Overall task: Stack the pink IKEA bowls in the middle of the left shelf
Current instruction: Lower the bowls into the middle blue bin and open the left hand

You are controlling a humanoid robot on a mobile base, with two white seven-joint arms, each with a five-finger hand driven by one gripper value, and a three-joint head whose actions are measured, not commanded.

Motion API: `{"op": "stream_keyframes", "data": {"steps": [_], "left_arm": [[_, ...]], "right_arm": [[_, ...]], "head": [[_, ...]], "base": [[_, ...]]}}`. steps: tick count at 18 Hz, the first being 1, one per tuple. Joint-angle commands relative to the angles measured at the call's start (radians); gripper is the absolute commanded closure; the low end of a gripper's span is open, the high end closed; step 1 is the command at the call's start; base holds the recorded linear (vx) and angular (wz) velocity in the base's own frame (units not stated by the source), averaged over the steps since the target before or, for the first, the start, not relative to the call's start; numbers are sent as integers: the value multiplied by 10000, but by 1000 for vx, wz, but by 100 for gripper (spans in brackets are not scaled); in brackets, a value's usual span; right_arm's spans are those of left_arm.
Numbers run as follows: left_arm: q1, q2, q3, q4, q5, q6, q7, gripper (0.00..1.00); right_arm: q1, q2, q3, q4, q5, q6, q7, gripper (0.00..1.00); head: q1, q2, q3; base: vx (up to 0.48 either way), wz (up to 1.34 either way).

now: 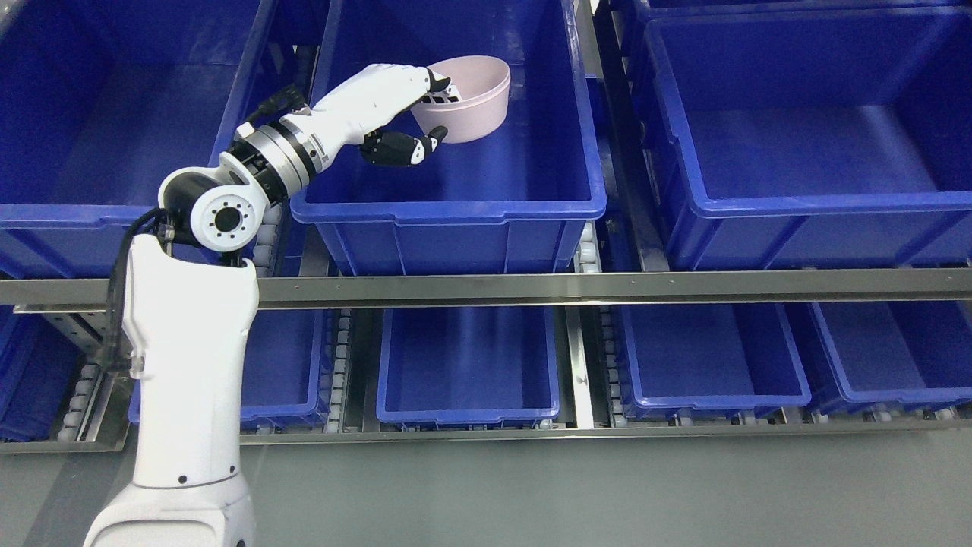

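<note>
One pale pink bowl [474, 99] hangs tilted inside the middle blue bin [456, 209] of the upper shelf row, near the bin's back. My left hand [434, 110] is shut on the bowl's near rim: fingers [440, 82] reach inside the bowl and the thumb [425, 142] presses under its outer wall. The white left arm rises from the lower left and crosses the bin's left front corner. I see no other bowl in the bin.
Blue bins stand left [114, 114] and right [797, 129] of the middle one. A steel shelf rail [607, 289] runs across below them. Smaller blue bins [467, 365] sit on the lower row, with grey floor in front.
</note>
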Motion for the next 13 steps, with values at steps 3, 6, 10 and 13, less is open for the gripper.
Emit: {"op": "stream_keyframes", "data": {"steps": [3,6,10,13], "left_arm": [[-240,175,10,1453,-39,458,1244,67],[-302,175,-5,1453,-39,614,1859,45],[-286,175,10,1484,128,659,2823,24],[-149,175,-127,1607,3696,1953,5988,17]], "right_arm": [[-16,-175,-92,0,77,-6,-4,0],[-1,-175,-92,0,77,-6,-4,0],[-1,-175,-92,0,77,-6,-4,0],[-1,-175,-92,0,77,-6,-4,0]], "head": [[0,0,0],[0,-1,0],[0,-1,0],[0,-1,0]], "base": [[0,0],[0,0],[0,0],[0,0]]}}
